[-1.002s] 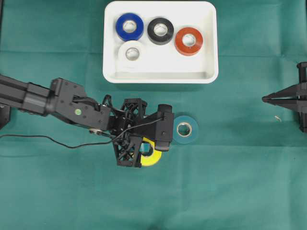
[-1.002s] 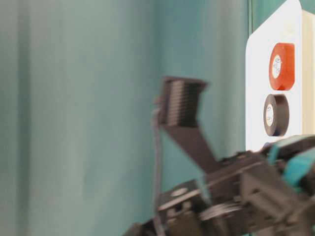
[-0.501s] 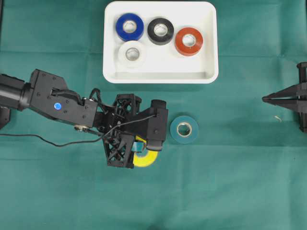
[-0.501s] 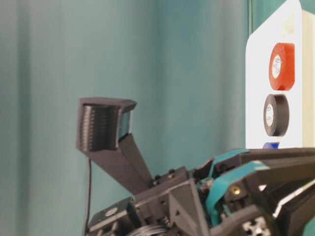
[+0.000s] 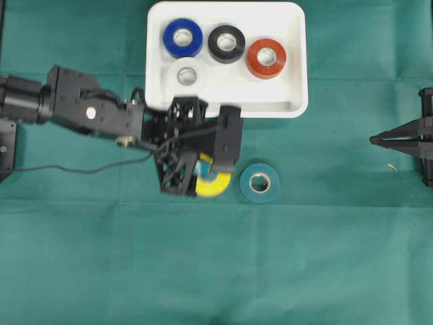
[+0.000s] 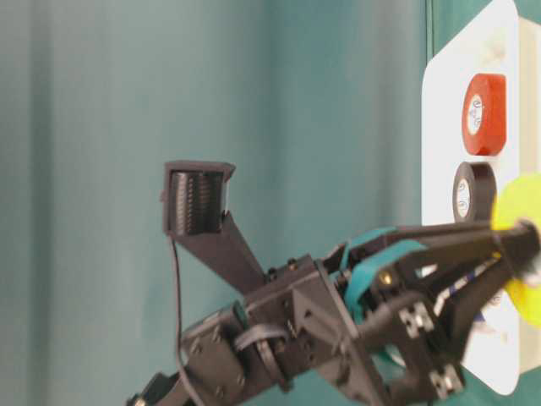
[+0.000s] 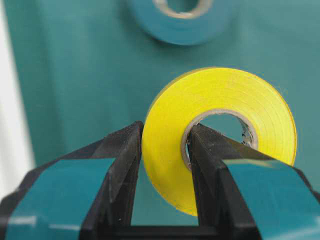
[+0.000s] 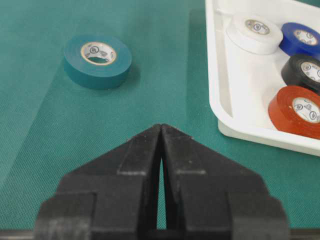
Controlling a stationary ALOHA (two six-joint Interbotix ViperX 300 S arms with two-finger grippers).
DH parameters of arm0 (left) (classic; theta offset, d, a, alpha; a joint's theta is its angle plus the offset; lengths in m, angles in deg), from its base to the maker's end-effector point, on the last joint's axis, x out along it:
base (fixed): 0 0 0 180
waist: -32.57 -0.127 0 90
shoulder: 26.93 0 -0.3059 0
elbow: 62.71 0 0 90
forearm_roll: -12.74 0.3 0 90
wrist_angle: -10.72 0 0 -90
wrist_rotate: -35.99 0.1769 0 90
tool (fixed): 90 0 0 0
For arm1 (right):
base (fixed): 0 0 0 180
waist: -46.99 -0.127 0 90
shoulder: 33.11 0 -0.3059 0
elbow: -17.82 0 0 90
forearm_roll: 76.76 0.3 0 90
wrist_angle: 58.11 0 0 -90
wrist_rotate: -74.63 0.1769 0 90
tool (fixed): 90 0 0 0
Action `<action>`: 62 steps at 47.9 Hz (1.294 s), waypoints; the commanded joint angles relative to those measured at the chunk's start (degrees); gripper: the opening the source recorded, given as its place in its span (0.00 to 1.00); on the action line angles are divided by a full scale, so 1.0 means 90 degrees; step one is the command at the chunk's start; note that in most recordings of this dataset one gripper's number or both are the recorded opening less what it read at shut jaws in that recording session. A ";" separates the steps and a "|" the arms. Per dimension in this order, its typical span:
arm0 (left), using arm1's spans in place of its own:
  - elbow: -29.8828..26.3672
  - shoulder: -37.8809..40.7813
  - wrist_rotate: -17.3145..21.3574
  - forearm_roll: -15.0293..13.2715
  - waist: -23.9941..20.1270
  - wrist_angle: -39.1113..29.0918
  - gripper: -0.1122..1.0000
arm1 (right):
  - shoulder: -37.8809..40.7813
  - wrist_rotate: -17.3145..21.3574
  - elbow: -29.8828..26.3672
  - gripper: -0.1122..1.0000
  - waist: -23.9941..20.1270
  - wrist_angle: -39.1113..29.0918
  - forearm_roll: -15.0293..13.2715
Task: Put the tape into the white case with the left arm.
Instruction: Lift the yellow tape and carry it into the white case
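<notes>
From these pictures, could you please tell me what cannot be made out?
- Yellow tape: in the overhead view the left gripper covers most of it.
- White case: the table-level view's right edge cuts it off; the arm hides its lower part.
- Teal tape: the top edge of the left wrist view cuts it off.
- Labels inside the roll cores: too small to read in every view but the right wrist view.

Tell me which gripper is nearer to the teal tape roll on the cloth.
Left. The left gripper, shut on the yellow tape roll, sits just beside the teal tape roll. The right gripper rests shut far off at the cloth's right edge.
</notes>
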 commanded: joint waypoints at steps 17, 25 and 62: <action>-0.0225 0.0156 0.0537 0.0010 -0.0938 0.0586 0.33 | 0.0039 -0.0010 -0.0059 0.02 0.0010 0.0039 -0.0020; -0.0361 0.0313 0.0674 0.0010 -0.1230 0.0762 0.33 | 0.0039 -0.0010 -0.0059 0.02 0.0010 0.0039 -0.0020; -0.0811 0.0762 0.1572 0.0000 -0.1992 0.1055 0.34 | 0.0039 -0.0010 -0.0059 0.02 0.0010 0.0039 -0.0020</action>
